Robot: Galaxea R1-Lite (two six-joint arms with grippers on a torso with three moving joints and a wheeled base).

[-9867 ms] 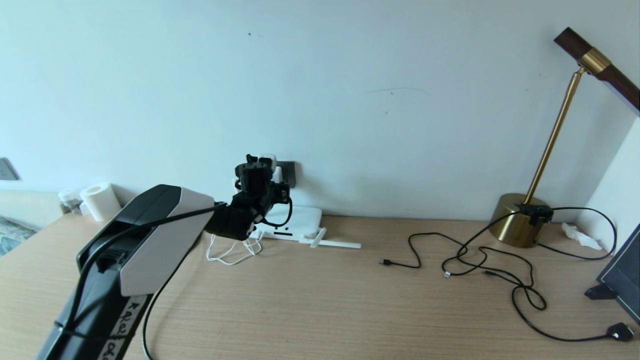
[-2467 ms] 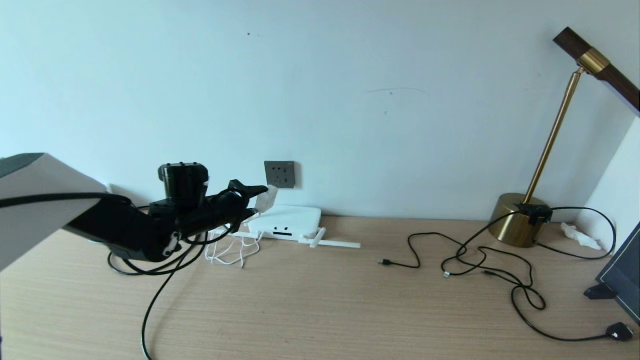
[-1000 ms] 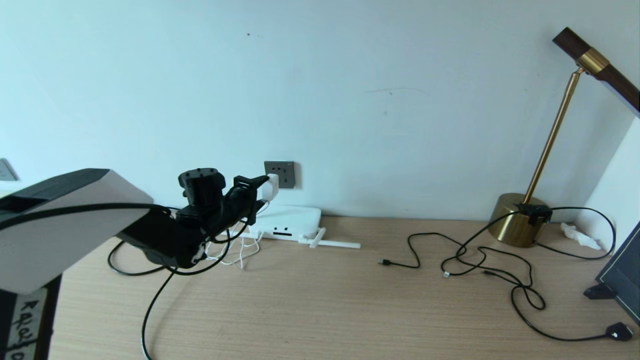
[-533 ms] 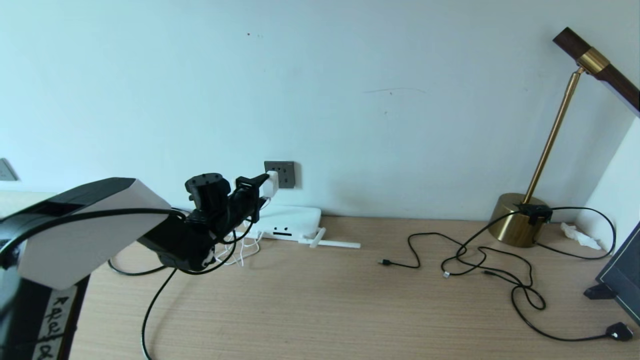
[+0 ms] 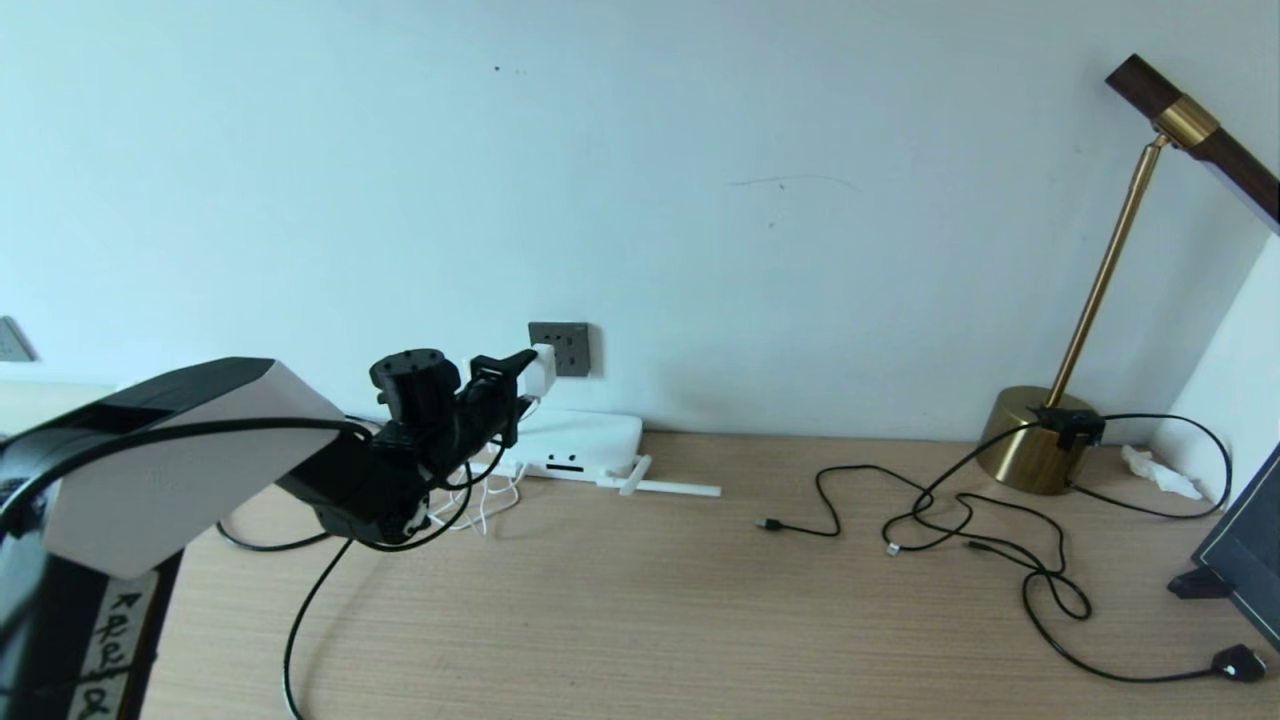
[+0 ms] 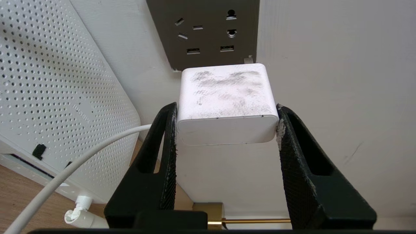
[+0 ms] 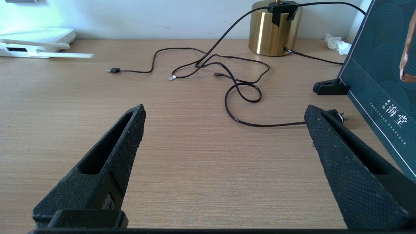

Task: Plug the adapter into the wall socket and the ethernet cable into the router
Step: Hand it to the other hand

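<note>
My left gripper [image 5: 530, 372] [image 6: 226, 109] is shut on the adapter [image 6: 227, 94] [image 5: 541, 370], a scuffed white cube pinched by its two sides. It holds the adapter just off the wall at the edge of the dark grey wall socket [image 6: 208, 32] [image 5: 562, 348], off to the side of the pin holes. The adapter's white cord [image 6: 81, 152] hangs down to the desk. The white router [image 5: 585, 445] [image 6: 48, 81] lies just below. The ethernet cable [image 5: 300, 620] loops on the desk under my left arm, with its plug tip hidden. My right gripper [image 7: 224, 110] stands open above bare desk.
Thin black cords [image 5: 960, 520] [image 7: 240, 94] sprawl over the right half of the desk. A brass lamp [image 5: 1040, 450] stands at the back right. A dark box [image 5: 1240, 550] [image 7: 383, 81] leans at the right edge. One router antenna [image 5: 670, 488] lies flat on the desk.
The left gripper carried the adapter up from over the router to the socket's edge. In the last second the arm only crept a little towards the wall. The right arm has kept still.
</note>
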